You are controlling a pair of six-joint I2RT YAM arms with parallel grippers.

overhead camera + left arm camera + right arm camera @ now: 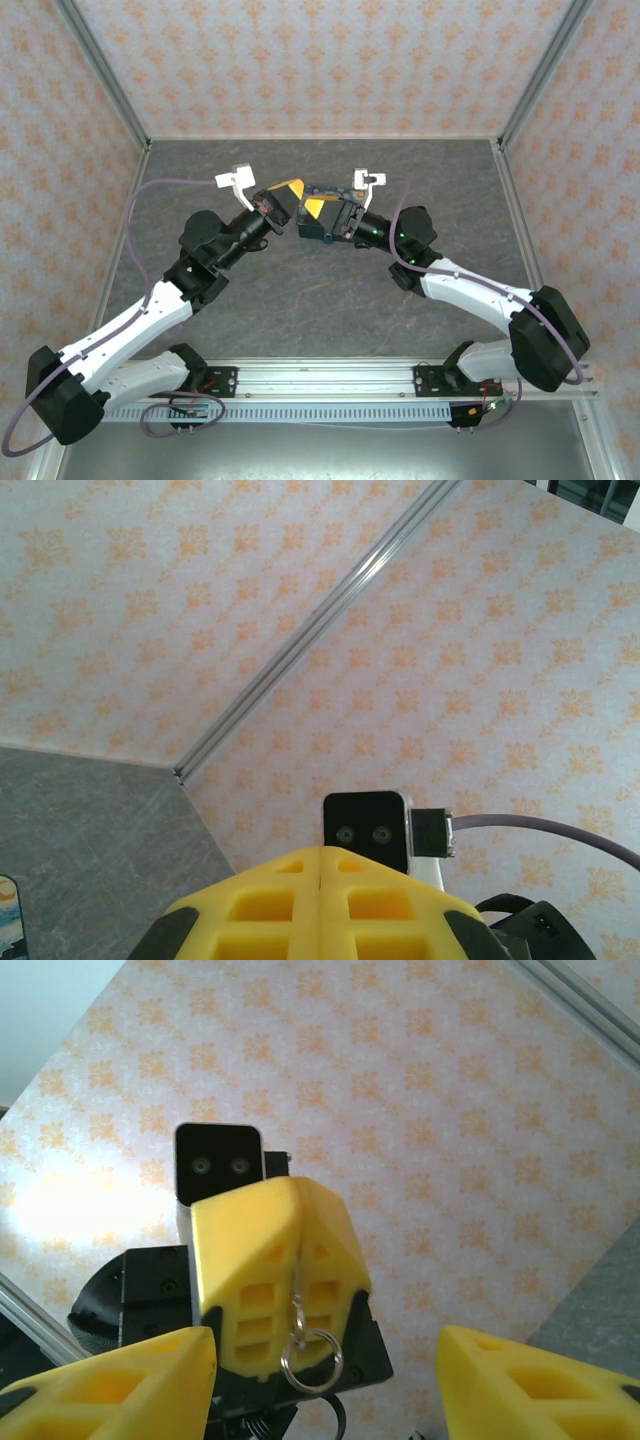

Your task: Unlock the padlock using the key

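Key (297, 1298) sits edge-on in the seam of the left gripper (296, 1260), whose yellow fingers are pressed together on it. Its ring (286, 1365) hangs free below the fingertips. In the right wrist view the key's long axis runs up and down along that seam, and it lies dead ahead of the right gripper (328, 1370), level with the gap between the jaws. Those jaws stand spread wide, one finger (110, 1385) low on the left and one low on the right, with nothing between them.

From above, the two grippers meet nose to nose over the middle of the table (300, 300), left arm from the left and right arm from the right, so the key is nearer the left arm, which holds it. A dark-blue mass lies just beside them; a painted corner of the tin (8, 925) shows at the edge of the left wrist view.

Where the padlock is cannot be told: it is too small, or hidden among the grippers. The next move probably depends on the right gripper closing on the key and the left one letting it go.
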